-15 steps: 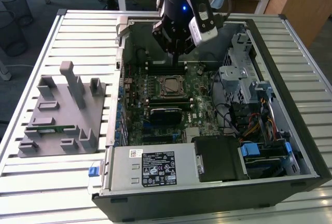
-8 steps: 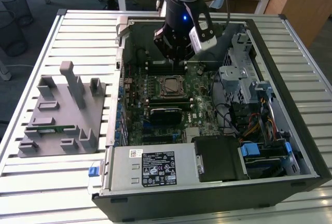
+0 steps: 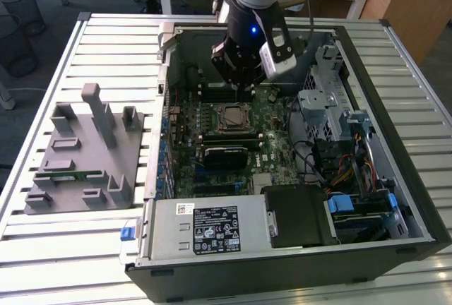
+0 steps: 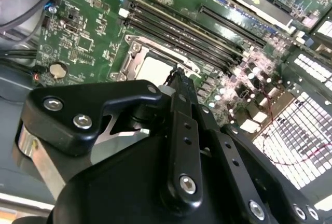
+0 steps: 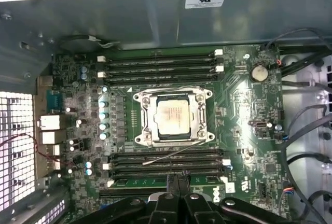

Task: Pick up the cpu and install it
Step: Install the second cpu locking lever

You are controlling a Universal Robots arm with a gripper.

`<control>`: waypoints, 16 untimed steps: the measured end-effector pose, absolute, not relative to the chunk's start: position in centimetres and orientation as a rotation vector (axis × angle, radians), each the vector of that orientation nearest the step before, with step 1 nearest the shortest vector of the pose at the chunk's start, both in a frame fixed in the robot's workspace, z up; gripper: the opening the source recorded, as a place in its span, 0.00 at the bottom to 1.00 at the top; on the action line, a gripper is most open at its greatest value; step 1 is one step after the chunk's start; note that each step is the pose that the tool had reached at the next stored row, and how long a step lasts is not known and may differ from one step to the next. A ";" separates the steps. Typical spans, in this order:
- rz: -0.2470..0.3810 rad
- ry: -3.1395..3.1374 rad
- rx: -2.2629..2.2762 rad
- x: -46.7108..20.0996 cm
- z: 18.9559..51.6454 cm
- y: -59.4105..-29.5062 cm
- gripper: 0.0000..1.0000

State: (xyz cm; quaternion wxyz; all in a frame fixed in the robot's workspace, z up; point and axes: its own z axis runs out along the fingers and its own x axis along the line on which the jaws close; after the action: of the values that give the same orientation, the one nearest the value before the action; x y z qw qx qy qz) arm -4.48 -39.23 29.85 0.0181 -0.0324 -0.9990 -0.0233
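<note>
Seated flat in the motherboard socket (image 5: 173, 116), pale silver top up: the cpu (image 5: 173, 117), plain in the first wrist view. From the exterior view, the open computer case (image 3: 395, 199) on a slatted table (image 3: 42, 248), plus a grey fixture tray (image 3: 78, 157) to the exterior view's left (green memory stick (image 3: 70, 176) lying on it). Gripper (image 4: 179, 81) above the board, jaws clenched together, holding nothing, apart from the cpu, tips just beside the socket's edge in the second wrist view.
</note>
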 end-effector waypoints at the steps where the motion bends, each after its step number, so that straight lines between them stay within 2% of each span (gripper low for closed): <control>1: -0.071 -3.093 -0.101 -4.4 29.8 -39.2 0.11; 16: -0.069 -3.066 -0.100 -3.8 27.2 -39.2 0.11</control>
State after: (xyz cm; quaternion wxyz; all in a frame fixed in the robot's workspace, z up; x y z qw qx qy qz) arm -3.84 -39.23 27.23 0.0367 -0.0327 -0.9985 -0.0226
